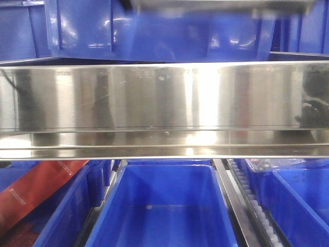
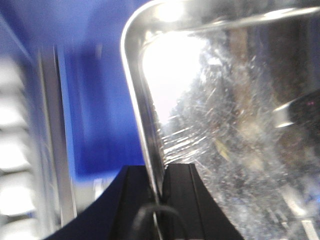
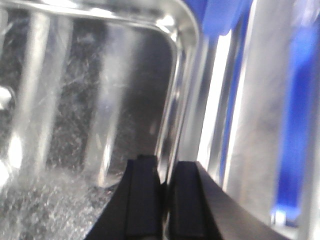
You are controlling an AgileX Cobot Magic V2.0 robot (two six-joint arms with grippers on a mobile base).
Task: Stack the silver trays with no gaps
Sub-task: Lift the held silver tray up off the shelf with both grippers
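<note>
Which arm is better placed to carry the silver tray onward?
Neither alone: the left gripper is shut on one end rim of the silver tray, the right gripper on the opposite end. Likely both must move together.

Hard white glare flares at the centre of the ledge (image 1: 205,98) in the front view, with pale vertical bands streaking its steel. The left wrist view blows out to white at the tray's corner, and the blue bin (image 2: 95,100) beside it smears into blur. The right wrist view is dimmer, soft and streaked.
</note>
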